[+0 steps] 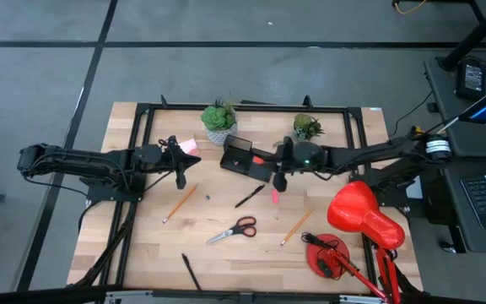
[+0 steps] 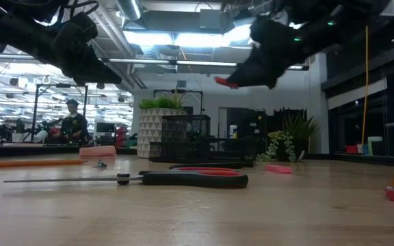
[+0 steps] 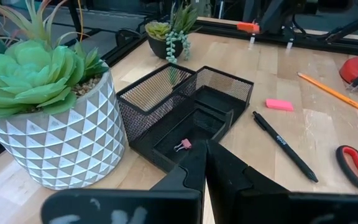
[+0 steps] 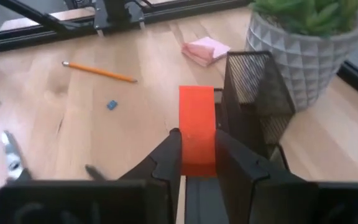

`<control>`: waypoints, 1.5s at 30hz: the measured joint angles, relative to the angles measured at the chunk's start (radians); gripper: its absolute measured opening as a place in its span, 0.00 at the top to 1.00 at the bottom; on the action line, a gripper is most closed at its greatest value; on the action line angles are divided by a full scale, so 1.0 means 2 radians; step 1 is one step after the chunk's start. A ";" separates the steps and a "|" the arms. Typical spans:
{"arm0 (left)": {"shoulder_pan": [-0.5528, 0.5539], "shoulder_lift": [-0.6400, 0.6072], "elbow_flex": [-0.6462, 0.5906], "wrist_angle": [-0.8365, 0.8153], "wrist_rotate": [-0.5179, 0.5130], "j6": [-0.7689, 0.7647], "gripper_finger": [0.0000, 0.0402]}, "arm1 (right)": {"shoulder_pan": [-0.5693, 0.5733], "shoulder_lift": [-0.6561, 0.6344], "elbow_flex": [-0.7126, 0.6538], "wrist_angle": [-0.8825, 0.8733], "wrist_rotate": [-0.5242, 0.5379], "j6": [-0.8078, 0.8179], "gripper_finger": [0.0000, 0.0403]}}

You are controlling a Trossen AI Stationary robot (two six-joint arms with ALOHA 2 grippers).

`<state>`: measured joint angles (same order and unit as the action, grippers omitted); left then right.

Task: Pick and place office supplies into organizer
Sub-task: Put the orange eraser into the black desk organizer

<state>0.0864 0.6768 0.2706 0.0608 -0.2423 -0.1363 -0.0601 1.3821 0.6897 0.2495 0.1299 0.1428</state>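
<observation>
right fingers (image 4: 197,163) clamped on orange-red eraser (image 4: 197,138) above organizer (image 4: 253,99), left fingers (image 3: 205,163) closed, empty

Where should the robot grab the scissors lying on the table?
Probably at the middle, where the silver blades meet the red handles. The scissors lie flat and shut on the table, with bare wood around them, so a hand could come straight down from above and close across that narrow part. The handle loops are wider and harder to pinch.
</observation>
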 joint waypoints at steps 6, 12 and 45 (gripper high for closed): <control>0.000 0.000 0.000 0.005 0.000 0.000 0.99 | 0.000 0.072 0.069 0.000 0.000 -0.020 0.78; 0.000 0.000 0.000 0.020 0.000 0.005 0.99 | 0.000 0.142 0.128 -0.001 0.004 -0.024 0.78; 0.000 0.000 0.000 0.024 0.000 0.004 0.99 | 0.033 0.278 0.201 -0.032 0.148 -0.073 0.78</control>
<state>0.0866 0.6765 0.2706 0.1093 -0.2420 -0.1283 0.0063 1.9384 1.0912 0.1848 0.4250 -0.0029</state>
